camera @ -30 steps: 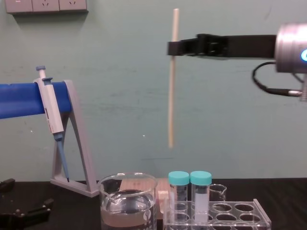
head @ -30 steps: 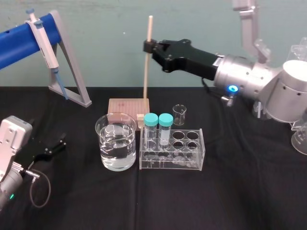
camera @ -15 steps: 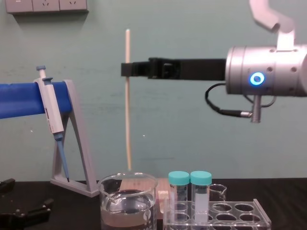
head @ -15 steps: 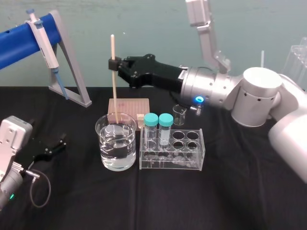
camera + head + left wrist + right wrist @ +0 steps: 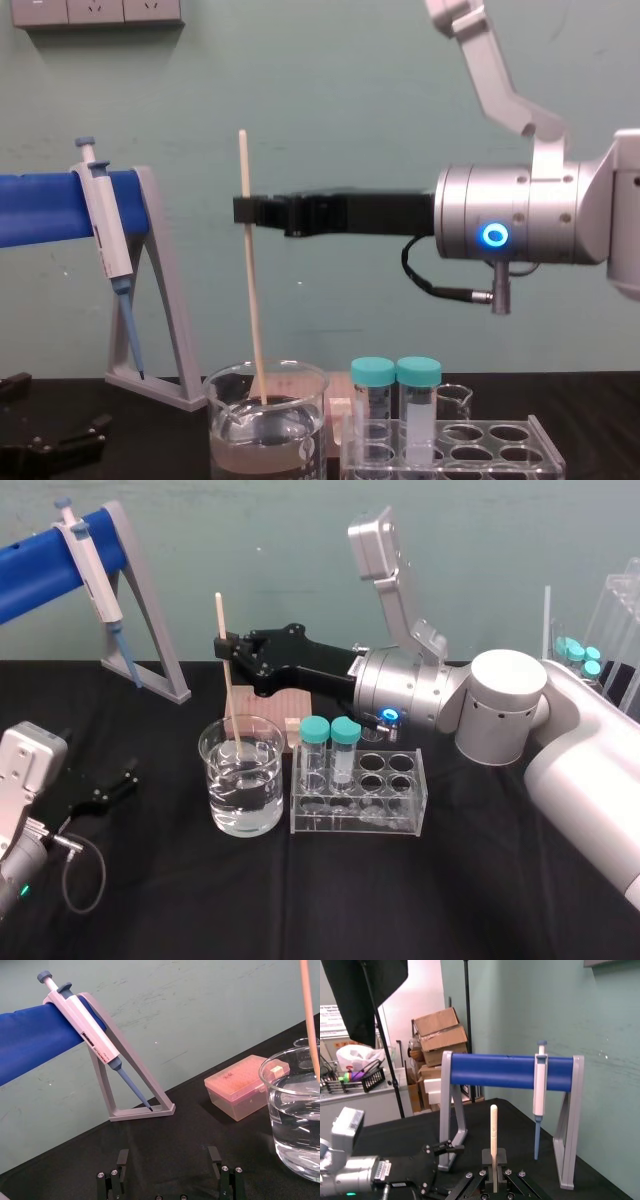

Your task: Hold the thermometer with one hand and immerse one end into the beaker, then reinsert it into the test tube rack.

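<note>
The thermometer (image 5: pixel 253 300) had swung across from the test tube rack (image 5: pixel 357 815) side and dropped, tip inside the beaker (image 5: pixel 243 820) near the waterline, so the dip looked underway. Right gripper (image 5: pixel 245 210) clamped it; left gripper (image 5: pixel 170 1180) parked, jaws apart.

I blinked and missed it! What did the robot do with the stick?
The right claw, shut on the thermometer, carried it to the robot's left from over the test tube rack and lowered its tip into the beaker. The left claw and pipette stayed put.
</note>
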Motion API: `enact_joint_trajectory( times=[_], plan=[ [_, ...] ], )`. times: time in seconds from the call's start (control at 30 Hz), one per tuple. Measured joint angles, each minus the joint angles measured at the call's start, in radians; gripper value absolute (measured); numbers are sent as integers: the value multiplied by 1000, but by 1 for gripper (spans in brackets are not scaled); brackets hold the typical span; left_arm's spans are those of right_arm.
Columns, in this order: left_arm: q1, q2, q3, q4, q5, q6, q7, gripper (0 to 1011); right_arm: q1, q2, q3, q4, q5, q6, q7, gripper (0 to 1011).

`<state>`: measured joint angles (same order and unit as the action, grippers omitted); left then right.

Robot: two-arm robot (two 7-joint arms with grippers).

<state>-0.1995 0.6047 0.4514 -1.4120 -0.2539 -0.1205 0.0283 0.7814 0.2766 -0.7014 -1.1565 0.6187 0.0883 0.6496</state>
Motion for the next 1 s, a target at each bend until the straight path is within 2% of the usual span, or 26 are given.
enact_joint_trajectory(
  times=[0.23, 0.5, 1.0],
  plan=[
    [0, 0, 0, 0, 0, 0, 0, 1004, -8, -21, 0, 44, -33, -33, 9, 44],
    [0, 0, 0, 0, 0, 0, 0, 1004, -23, -33, 5, 57, -68, -57, 7, 44],
    [0, 0, 0, 0, 0, 0, 0, 1004, -39, -54, 27, 69, -103, -48, 0, 44]
  ],
)
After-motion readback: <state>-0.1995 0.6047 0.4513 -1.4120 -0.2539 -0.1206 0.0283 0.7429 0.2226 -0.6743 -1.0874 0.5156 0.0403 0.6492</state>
